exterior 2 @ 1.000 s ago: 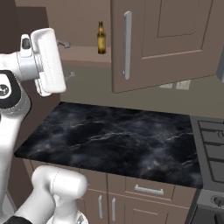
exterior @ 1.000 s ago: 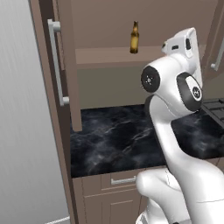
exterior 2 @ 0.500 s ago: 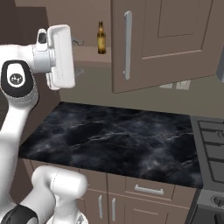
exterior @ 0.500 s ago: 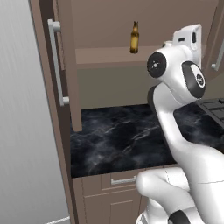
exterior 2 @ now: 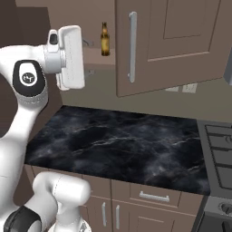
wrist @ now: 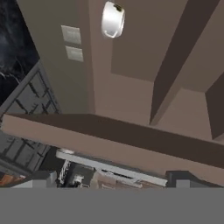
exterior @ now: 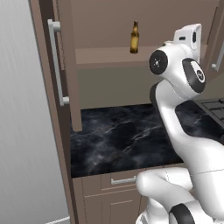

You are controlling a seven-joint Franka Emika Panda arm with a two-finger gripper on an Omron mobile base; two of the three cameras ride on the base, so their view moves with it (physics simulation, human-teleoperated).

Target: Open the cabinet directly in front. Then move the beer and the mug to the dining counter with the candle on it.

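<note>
Brown wood surrounds one slim amber glass beer (exterior: 134,37) with a long neck, standing upright on the shelf of the cabinet (exterior 2: 167,41), whose two recessed-panel doors hang open, each with one long silver bar handle (exterior 2: 132,46). One squat white mug (wrist: 113,20) with a dark mark sits on the cabinet shelf in the hand view, near two pale wall plates. Below lies a black marble countertop (exterior: 127,138) veined in white over drawers; the tool (wrist: 111,180) is raised at shelf height with its two tips spread wide, holding nothing.
</note>
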